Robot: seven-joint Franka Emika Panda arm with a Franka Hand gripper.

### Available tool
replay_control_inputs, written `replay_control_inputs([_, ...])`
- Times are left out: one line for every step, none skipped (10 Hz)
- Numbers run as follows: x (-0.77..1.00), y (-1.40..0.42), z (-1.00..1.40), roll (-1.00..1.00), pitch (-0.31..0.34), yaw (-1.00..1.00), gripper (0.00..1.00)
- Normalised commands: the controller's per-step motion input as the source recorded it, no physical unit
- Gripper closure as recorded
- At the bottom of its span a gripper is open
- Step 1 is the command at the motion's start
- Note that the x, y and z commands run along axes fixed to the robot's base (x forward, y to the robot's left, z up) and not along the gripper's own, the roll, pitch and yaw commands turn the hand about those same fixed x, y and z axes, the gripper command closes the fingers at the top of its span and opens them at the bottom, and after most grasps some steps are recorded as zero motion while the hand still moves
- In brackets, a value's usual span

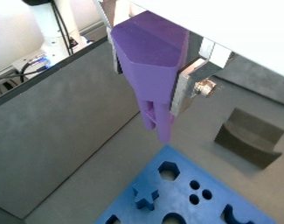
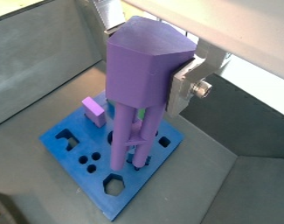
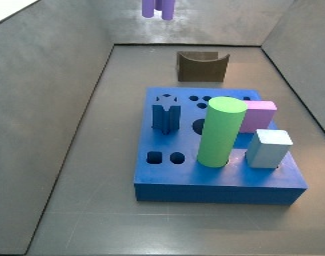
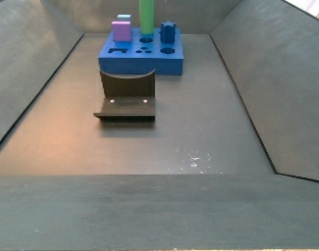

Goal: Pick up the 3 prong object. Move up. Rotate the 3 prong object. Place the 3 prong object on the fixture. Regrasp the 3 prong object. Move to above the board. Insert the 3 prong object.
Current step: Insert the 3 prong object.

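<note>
The gripper (image 2: 155, 79) hung high above the floor, clenched on the 3 prong object (image 2: 141, 83), whose broad purple body filled the space between the silver fingers (image 2: 186, 80) in both wrist views and hid the far finger almost wholly. The piece pointed prongs down, and in a wrist view its tips (image 1: 162, 122) stood over bare grey floor, short of the corner of the board (image 1: 179, 188). In a side view only the lowest ends of the 3 prong object (image 3: 158, 9) showed at the upper edge of the frame; the gripper itself was cut off there, and it did not appear at all in the side view taken from the opposite end. The fixture (image 3: 201, 66) stood on the floor beyond the board (image 3: 172, 175), apart from it, its notch empty. On the board stood a tall green cylinder (image 3: 220, 131), a pink cube (image 3: 262, 115), a pale block (image 3: 270, 148) and a dark blue star peg (image 3: 166, 114); in the more distant side view these pieces were small but easy to tell apart.
</note>
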Motion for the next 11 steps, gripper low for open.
replay_control_inputs([0.07,0.11,-0.08,-0.38,-0.050,-0.35,1.00])
replay_control_inputs([0.08,0.11,-0.06,-0.37,-0.067,-0.37,1.00])
replay_control_inputs([0.11,0.10,-0.06,-0.36,-0.114,-0.38,1.00])
replay_control_inputs([0.13,0.09,-0.03,-0.34,-0.183,-0.44,1.00])
replay_control_inputs([0.12,0.07,-0.07,-0.30,-0.196,-0.43,1.00])
replay_control_inputs([0.07,0.02,-0.17,-0.13,-0.253,-0.29,1.00])
replay_control_inputs([0.06,0.03,-0.12,-0.12,-0.257,-0.32,1.00])
replay_control_inputs([0.00,0.00,-0.14,-0.12,-0.269,-0.33,1.00])
replay_control_inputs([0.01,0.01,-0.13,-0.12,-0.269,-0.32,1.00])
replay_control_inputs([0.00,0.00,-0.13,-0.13,-0.274,-0.35,1.00])
replay_control_inputs([0.00,0.00,-0.18,-0.11,-0.277,-0.35,1.00])
